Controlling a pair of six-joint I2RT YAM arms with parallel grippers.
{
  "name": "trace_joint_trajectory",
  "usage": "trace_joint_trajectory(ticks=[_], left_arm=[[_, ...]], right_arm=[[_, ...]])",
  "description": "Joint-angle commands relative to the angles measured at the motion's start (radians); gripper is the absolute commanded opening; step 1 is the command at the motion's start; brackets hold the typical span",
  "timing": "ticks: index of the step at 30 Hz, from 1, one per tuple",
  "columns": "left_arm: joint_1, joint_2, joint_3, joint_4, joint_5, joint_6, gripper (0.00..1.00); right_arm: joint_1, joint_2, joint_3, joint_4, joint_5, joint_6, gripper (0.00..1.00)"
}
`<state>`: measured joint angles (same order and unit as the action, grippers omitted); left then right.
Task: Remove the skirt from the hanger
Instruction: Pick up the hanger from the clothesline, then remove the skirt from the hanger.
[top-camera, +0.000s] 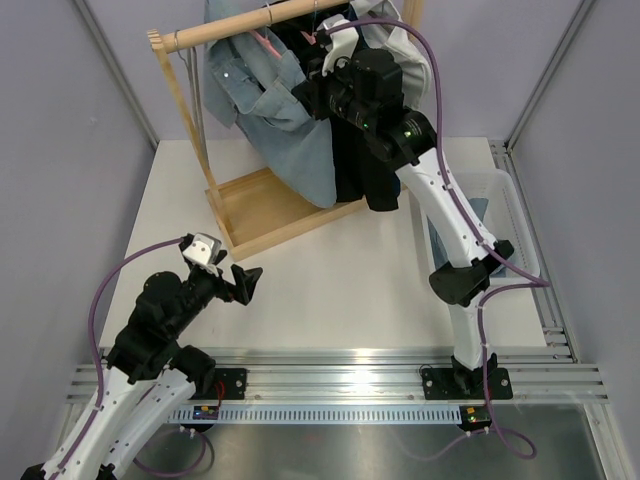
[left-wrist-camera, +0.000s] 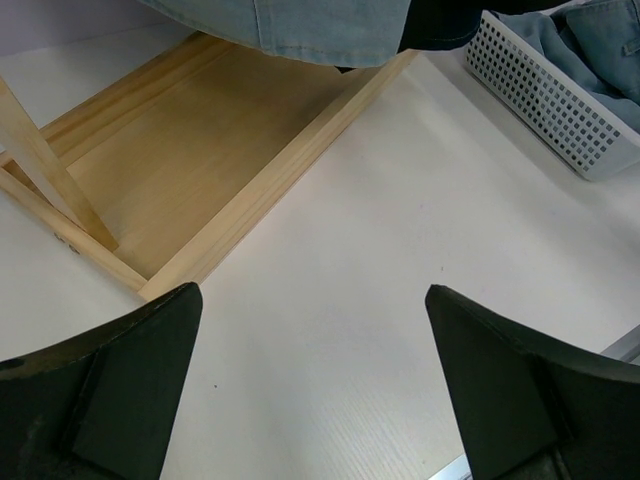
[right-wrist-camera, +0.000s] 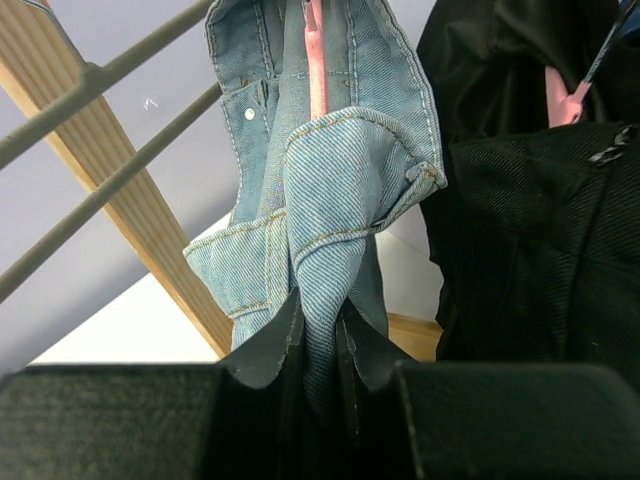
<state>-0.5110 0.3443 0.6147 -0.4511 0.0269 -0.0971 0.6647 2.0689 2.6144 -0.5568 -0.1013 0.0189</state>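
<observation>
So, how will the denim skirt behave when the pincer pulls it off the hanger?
Probably floppy: the denim skirt folds and bunches where the right pincer pinches it. Likely not slippery, as the weave looks coarse. It may snag on the pink hanger.

The right gripper (right-wrist-camera: 320, 345) pinches a hanging fold of the denim skirt (right-wrist-camera: 335, 190) between its dark fingers. A pink hanger (right-wrist-camera: 316, 60) shows inside the skirt's waist, above the fold. A black garment (right-wrist-camera: 540, 240) hangs just right of the skirt, and a wooden post (right-wrist-camera: 130, 215) slants to its left.
</observation>
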Motion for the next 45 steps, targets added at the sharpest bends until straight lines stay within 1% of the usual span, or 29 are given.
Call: trace_joint_trajectory(ticks=[1, 4, 5, 6, 13, 16, 18, 19, 20, 21, 22, 23, 25, 26, 27, 28, 29, 30, 31, 32, 34, 35, 37, 39, 41, 42, 43, 45], left_arm=[[0.005, 0.010, 0.028, 0.032, 0.021, 0.011, 0.99], [0.005, 0.004, 0.025, 0.037, 0.030, 0.010, 0.99], [0.005, 0.002, 0.023, 0.040, 0.031, 0.010, 0.99], [0.005, -0.002, 0.023, 0.040, 0.036, 0.010, 0.99], [0.005, -0.007, 0.023, 0.055, 0.056, 0.008, 0.99], [0.005, -0.013, 0.026, 0.075, 0.076, -0.016, 0.99], [0.003, -0.021, 0.025, 0.101, 0.094, -0.081, 0.99], [0.003, -0.027, 0.019, 0.151, 0.103, -0.120, 0.99], [0.005, -0.028, 0.011, 0.182, 0.129, -0.204, 0.99], [0.003, -0.027, 0.004, 0.213, 0.137, -0.254, 0.99], [0.005, -0.015, -0.007, 0.268, 0.142, -0.371, 0.99], [0.003, -0.004, -0.009, 0.293, 0.151, -0.438, 0.99], [0.005, 0.027, -0.009, 0.343, 0.162, -0.553, 0.99], [0.005, 0.059, -0.009, 0.357, 0.159, -0.661, 0.99], [0.003, 0.074, -0.013, 0.371, 0.159, -0.711, 0.99], [0.003, 0.087, -0.021, 0.418, 0.162, -0.809, 0.98], [0.003, 0.110, -0.051, 0.445, 0.165, -0.861, 0.96], [0.000, 0.119, -0.076, 0.492, 0.168, -0.907, 0.94], [-0.009, 0.128, -0.104, 0.594, 0.168, -0.953, 0.93], [-0.015, 0.139, -0.156, 0.645, 0.156, -1.033, 0.92], [-0.035, 0.173, -0.197, 0.734, 0.125, -1.099, 0.92], [-0.044, 0.183, -0.216, 0.765, 0.076, -1.143, 0.91], [-0.081, 0.226, -0.254, 0.840, 0.016, -1.196, 0.92], [-0.115, 0.265, -0.256, 0.885, -0.082, -1.204, 0.91], [-0.173, 0.337, -0.242, 0.939, -0.171, -1.202, 0.91], [-0.190, 0.364, -0.233, 0.959, -0.191, -1.201, 0.91], [-0.219, 0.425, -0.219, 1.015, -0.211, -1.201, 0.89], [-0.236, 0.485, -0.204, 1.064, -0.240, -1.214, 0.84]], right_arm=[[-0.007, -0.112, 0.030, 0.132, -0.040, 0.001, 0.00], [-0.008, -0.151, -0.042, 0.115, -0.086, -0.007, 0.00], [-0.008, -0.186, -0.075, 0.115, -0.096, -0.010, 0.00], [-0.010, -0.210, -0.162, 0.138, -0.110, -0.013, 0.00], [-0.023, -0.367, -0.437, 0.167, -0.141, -0.051, 0.00], [-0.028, -0.430, -0.546, 0.178, -0.158, -0.066, 0.00], [-0.030, -0.467, -0.632, 0.181, -0.176, -0.079, 0.00], [-0.031, -0.504, -0.663, 0.181, -0.182, -0.086, 0.00], [-0.034, -0.524, -0.695, 0.178, -0.207, -0.097, 0.00], [-0.036, -0.545, -0.765, 0.178, -0.212, -0.109, 0.00], [-0.037, -0.584, -0.796, 0.178, -0.215, -0.115, 0.00], [-0.043, -0.605, -0.865, 0.169, -0.239, -0.129, 0.00], [-0.050, -0.666, -0.934, 0.169, -0.248, -0.160, 0.00], [-0.057, -0.684, -1.002, 0.166, -0.255, -0.172, 0.00], [-0.059, -0.703, -1.039, 0.166, -0.256, -0.180, 0.00], [-0.060, -0.740, -1.072, 0.170, -0.253, -0.186, 0.00], [-0.062, -0.757, -1.141, 0.176, -0.252, -0.198, 0.00], [-0.062, -0.774, -1.174, 0.176, -0.253, -0.204, 0.00], [-0.062, -0.806, -1.201, 0.178, -0.253, -0.208, 0.00], [-0.062, -0.820, -1.258, 0.184, -0.255, -0.203, 0.00], [-0.062, -0.858, -1.309, 0.193, -0.253, -0.198, 0.00], [-0.062, -0.869, -1.353, 0.201, -0.252, -0.194, 0.00], [-0.060, -0.891, -1.383, 0.201, -0.250, -0.191, 0.00], [-0.062, -0.900, -1.412, 0.196, -0.247, -0.189, 0.00], [-0.060, -0.911, -1.429, 0.195, -0.248, -0.185, 0.00], [-0.060, -0.915, -1.433, 0.196, -0.250, -0.183, 0.00], [-0.060, -0.921, -1.436, 0.198, -0.253, -0.182, 0.00], [-0.060, -0.928, -1.450, 0.201, -0.255, -0.178, 0.00]])
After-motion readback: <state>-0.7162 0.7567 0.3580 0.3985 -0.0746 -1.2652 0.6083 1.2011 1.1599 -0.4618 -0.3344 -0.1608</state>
